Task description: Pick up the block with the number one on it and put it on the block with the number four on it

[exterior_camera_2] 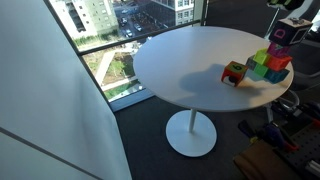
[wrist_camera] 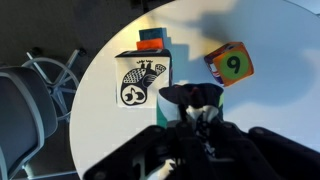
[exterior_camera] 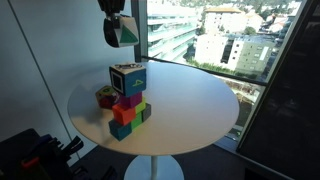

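Hanging at the top of the frame in an exterior view, my pincer (exterior_camera: 120, 30) is closed on the green-and-white block (exterior_camera: 128, 36), which is the block with the number one. I cannot read the digit on it from here. The block is in the air, clear of everything below, and its black side and a white face with a green triangle show under my dark fingers.

Almost straight beneath it, with open space between, sits the blue-framed block (exterior_camera: 128, 78), the one meant as number four. It rests on top of a stack of small blocks (exterior_camera: 127, 112) in magenta, orange and teal, left of centre on the round white table (exterior_camera: 195, 100). A yellow-and-red block (exterior_camera: 105, 97) lies on the table at the left foot of the stack. I cannot tell whether the two touch.

In the wrist view my pincer fills the bottom of the frame. Above it, left of centre, the blue-framed block shows a white face with a black drawing. Orange and teal blocks peek out at its upper edge, and the yellow-and-red block, tilted in the upper right, shows a 9.

In both exterior views, windows (exterior_camera: 215, 35) with city buildings lie behind the table.
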{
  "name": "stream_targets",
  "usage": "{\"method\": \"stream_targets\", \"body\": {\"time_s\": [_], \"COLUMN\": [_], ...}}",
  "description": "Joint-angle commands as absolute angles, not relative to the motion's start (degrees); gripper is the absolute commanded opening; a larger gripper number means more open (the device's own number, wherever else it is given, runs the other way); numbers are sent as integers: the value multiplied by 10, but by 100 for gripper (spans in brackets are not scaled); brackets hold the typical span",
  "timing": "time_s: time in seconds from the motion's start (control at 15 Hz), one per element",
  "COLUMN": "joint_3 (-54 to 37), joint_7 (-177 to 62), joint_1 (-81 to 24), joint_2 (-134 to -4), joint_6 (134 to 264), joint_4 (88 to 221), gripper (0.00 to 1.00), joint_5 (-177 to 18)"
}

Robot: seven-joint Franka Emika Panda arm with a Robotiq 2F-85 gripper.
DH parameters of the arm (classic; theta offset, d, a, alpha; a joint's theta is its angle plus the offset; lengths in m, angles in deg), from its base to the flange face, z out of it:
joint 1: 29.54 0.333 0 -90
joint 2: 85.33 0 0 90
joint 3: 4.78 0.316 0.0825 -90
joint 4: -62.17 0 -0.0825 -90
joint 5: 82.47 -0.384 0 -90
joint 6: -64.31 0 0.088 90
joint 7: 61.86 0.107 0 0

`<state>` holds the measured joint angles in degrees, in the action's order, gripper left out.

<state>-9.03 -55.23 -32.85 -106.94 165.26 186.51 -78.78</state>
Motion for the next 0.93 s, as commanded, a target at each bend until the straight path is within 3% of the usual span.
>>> {"method": "stream_targets", "body": {"time_s": [0.0,0.2,0.27,0.87], "joint_3": [-85,-85,-85,-95], "joint_7": [-554,-554,-554,-562], "joint_1": [-335,-335,-335,-352], "joint_2": [-1069,-1069,-1069,-1072], "joint_6": [1652,1652,1652,1645], "joint_4": [1864,1864,1864,1860], "gripper": [19,19,7,7], "joint_5": [-790,-790,-790,-782]}}
